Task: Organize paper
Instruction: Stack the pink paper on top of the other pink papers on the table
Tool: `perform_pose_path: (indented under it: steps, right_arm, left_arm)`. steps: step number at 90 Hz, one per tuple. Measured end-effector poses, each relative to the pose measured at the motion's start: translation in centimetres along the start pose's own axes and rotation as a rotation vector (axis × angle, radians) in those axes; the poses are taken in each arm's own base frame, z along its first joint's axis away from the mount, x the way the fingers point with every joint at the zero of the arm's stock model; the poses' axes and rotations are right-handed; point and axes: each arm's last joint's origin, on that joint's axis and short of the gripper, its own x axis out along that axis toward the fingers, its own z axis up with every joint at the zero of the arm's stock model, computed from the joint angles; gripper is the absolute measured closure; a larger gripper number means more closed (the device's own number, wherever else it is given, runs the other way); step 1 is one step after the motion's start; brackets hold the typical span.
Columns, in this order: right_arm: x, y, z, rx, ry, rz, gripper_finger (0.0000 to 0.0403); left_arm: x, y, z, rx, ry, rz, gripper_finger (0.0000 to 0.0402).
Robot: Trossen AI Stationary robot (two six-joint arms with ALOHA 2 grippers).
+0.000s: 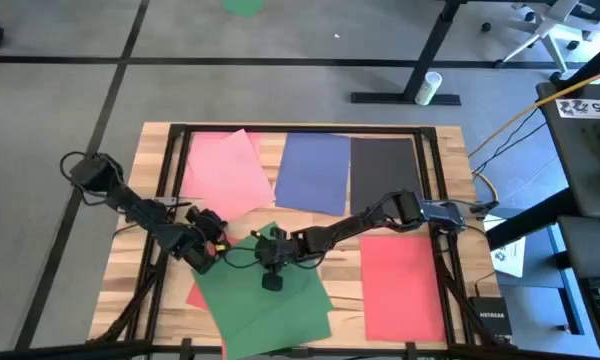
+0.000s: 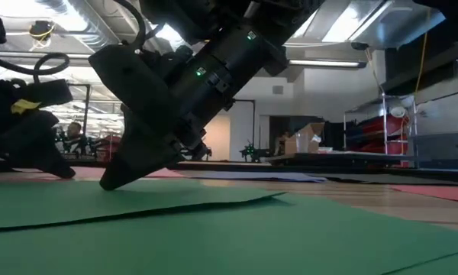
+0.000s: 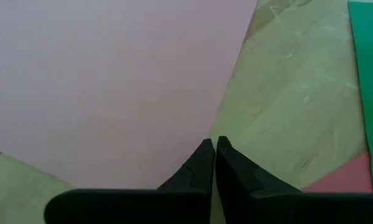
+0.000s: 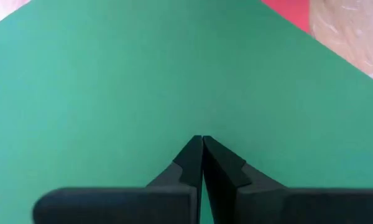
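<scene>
Green paper [image 1: 265, 295] lies skewed at the near middle of the wooden surface [image 1: 345, 300]. The right gripper [image 1: 271, 281], jaws closed and empty, presses on it; it should slide flat without buckling. The left gripper [image 1: 202, 262], also closed, rests beside the pink sheet [image 1: 225, 170].

Matt, smooth green paper [image 1: 265, 300] lies on a pale wooden table [image 1: 150, 170] with visible grain.

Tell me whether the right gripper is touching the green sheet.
Touching. In the low view the right gripper has its closed tip pressed down on the green sheet with no gap; the right wrist view shows its shut fingers against green paper.
</scene>
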Motion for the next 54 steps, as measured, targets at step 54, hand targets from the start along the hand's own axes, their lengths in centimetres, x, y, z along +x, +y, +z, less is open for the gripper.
perform_pose_path:
  steps: [54]
  right_arm:
    - [-0.1, 0.0, 0.1, 0.000, -0.001, 0.001, 0.0403]
  left_arm:
    - [-1.0, -0.1, 1.5, -0.036, 0.069, 0.152, 0.0402]
